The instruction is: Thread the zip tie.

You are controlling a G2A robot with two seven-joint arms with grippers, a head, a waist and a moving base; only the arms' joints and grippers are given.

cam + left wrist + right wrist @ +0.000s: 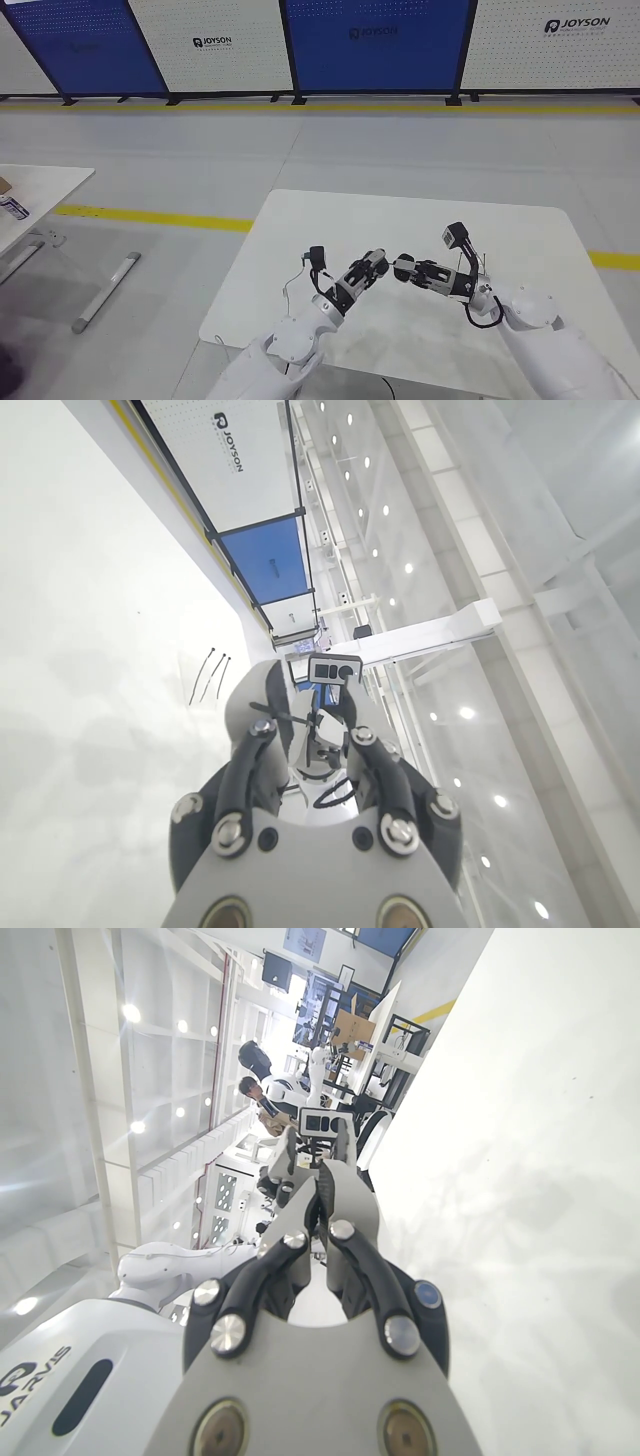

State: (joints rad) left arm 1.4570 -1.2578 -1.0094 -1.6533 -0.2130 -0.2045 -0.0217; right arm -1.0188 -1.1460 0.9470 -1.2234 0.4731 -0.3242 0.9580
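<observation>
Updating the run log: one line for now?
right gripper shut on zip tie | left gripper open, facing it | three spare ties on table

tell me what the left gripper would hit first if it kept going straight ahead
Most likely the zip tie held by the right gripper, which faces the left gripper tip to tip; depth is unclear.

- A thin black plastic zip tie (285, 714) is held in the air above the middle of the white table (300, 230). It is a narrow, nearly straight strip, only slightly tilted.
- One end is pinched in the closed right gripper (318, 1178). The free end crosses one of the parted fingers of the left gripper (310, 680).
- Three more thin black zip ties (210, 676) lie flat on the table, unthreaded. They sit side by side, almost parallel, with their small heads at the same end.
</observation>
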